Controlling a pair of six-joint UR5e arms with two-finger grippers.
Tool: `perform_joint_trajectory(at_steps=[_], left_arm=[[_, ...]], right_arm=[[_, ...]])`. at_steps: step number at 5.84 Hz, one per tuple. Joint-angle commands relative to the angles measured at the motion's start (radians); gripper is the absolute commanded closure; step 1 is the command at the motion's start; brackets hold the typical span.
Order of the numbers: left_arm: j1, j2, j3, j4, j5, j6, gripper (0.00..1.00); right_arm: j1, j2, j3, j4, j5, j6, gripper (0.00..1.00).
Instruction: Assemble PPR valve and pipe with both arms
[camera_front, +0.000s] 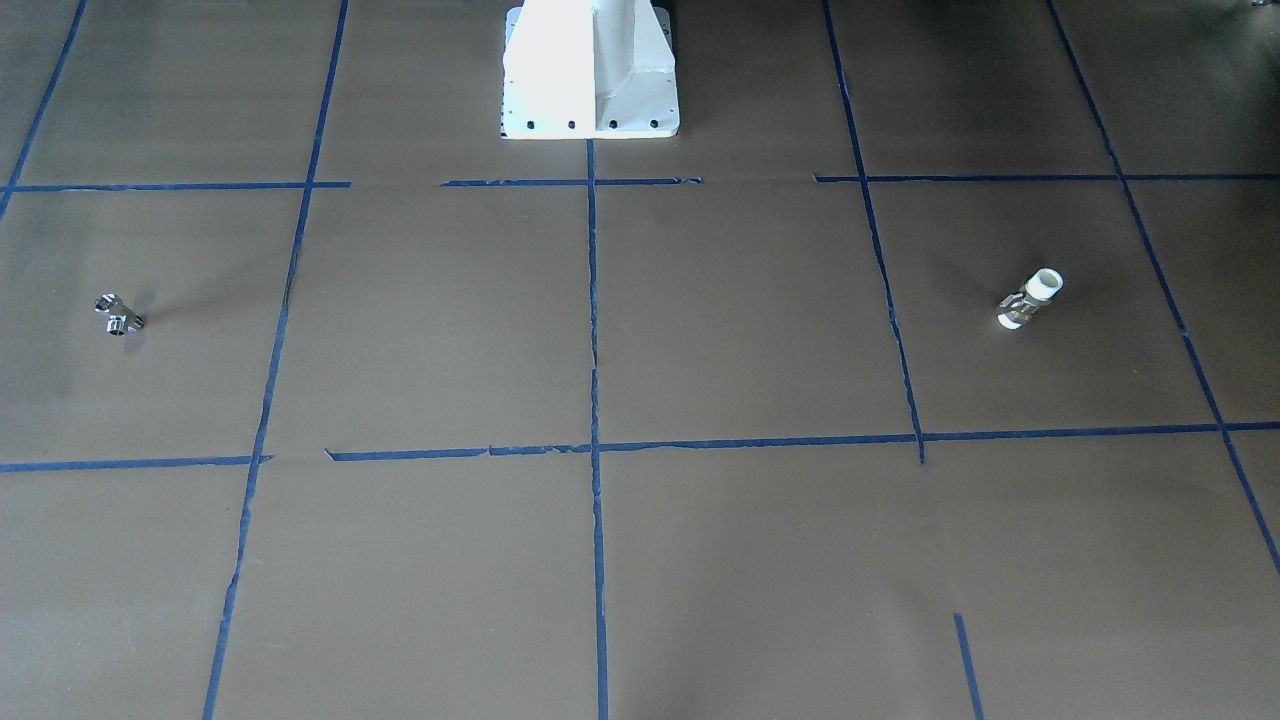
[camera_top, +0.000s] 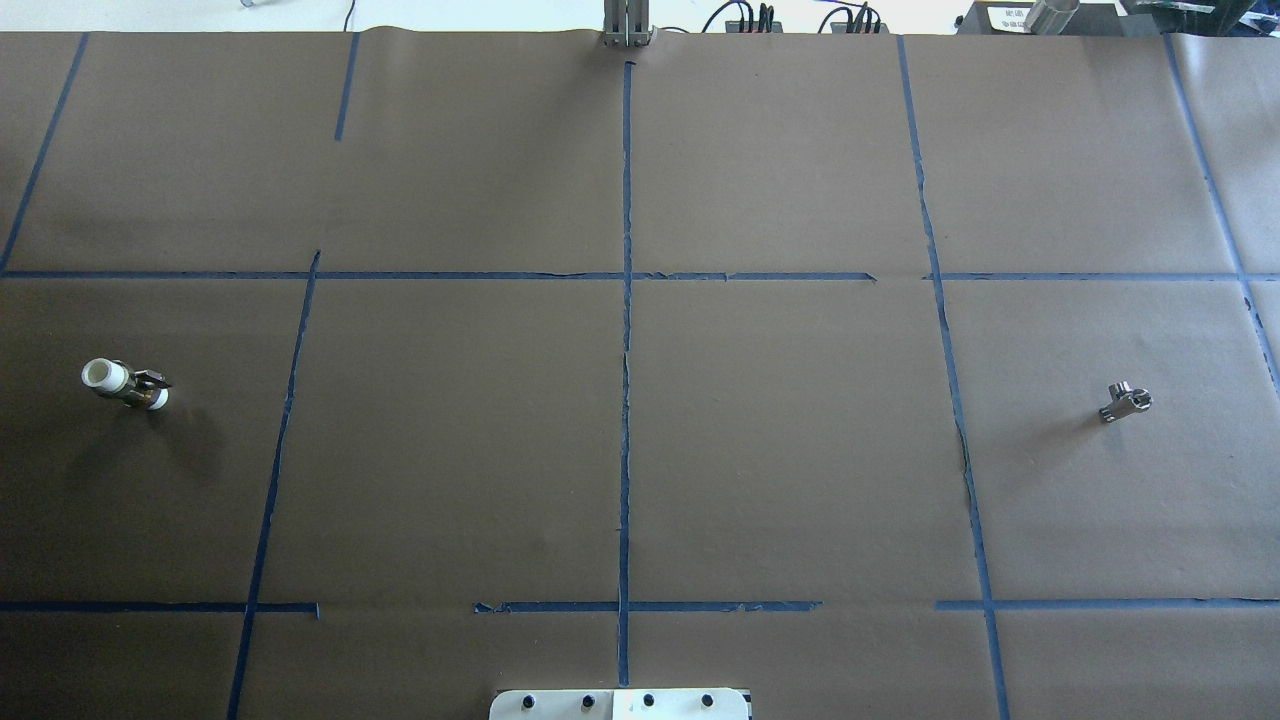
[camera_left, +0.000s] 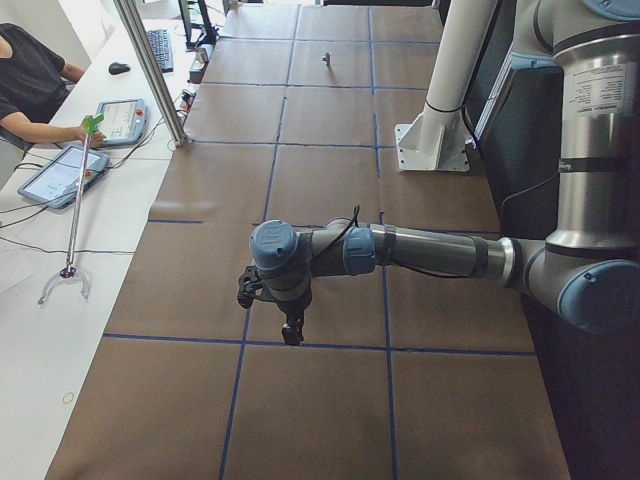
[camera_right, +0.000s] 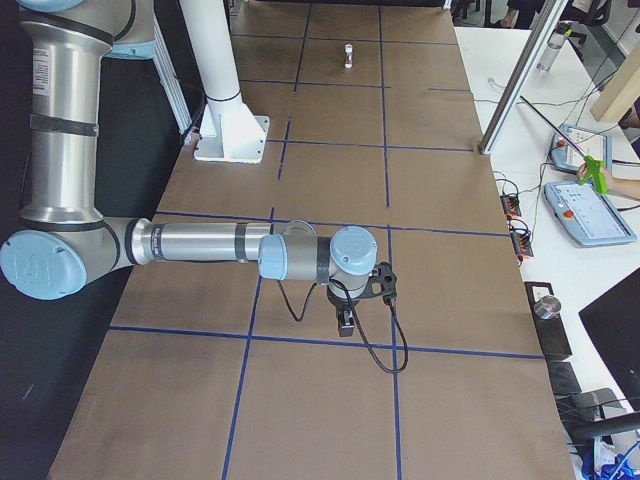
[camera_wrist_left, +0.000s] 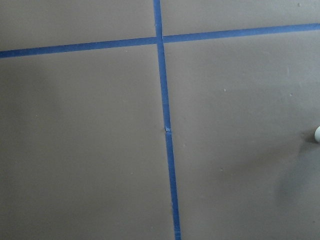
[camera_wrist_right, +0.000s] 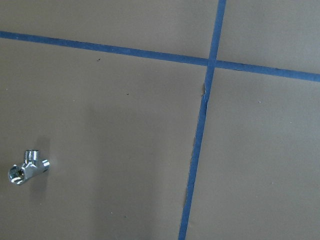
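On the table (camera_top: 450, 450), brown paper gridded with blue tape (camera_top: 626, 400), the valve (camera_top: 125, 384) lies far left and the pipe (camera_top: 1124, 402) far right, well apart. A white pedestal (camera_front: 590, 70) stands at the robot's edge, and a side desk (camera_left: 60, 250) holds tablets (camera_left: 62, 174). A label (camera_left: 600, 90) on the left arm (camera_left: 430, 250) is too small to read. I cannot tell whether the left gripper (camera_left: 292, 330) or right gripper (camera_right: 345, 322) is spread.

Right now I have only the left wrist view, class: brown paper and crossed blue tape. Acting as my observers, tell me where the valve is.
Observer: The PPR valve rests on the paper far out on the robot's left side.
Operator: And the pipe?
Observer: The pipe rests far out on the right side, alone.
Operator: Is either hand touching a part?
Observer: No. The left hand and right hand hang above the paper, touching neither part.
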Motion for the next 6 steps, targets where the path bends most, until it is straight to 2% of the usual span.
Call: perform_joint_trajectory(at_steps=[1, 2, 3, 4, 6], left_arm=[[-0.004, 0.0, -0.015, 0.01, 0.008, 0.006, 0.0], [-0.004, 0.0, -0.019, 0.002, 0.018, 0.008, 0.0], [-0.002, -0.001, -0.042, -0.002, 0.106, 0.005, 0.0], [-0.002, 0.005, -0.08, -0.001, 0.097, 0.005, 0.0], [0.001, 0.0, -0.075, -0.009, 0.08, 0.01, 0.0]], right_arm=[[0.0, 0.0, 0.003, 0.0, 0.001, 0.001, 0.0], [0.0, 0.0, 0.003, 0.0, 0.001, 0.001, 0.0], [0.0, -0.002, 0.003, 0.0, 0.001, 0.001, 0.0], [0.0, -0.002, 0.003, 0.002, 0.001, 0.001, 0.0], [0.0, -0.002, 0.003, 0.003, 0.001, 0.001, 0.0]])
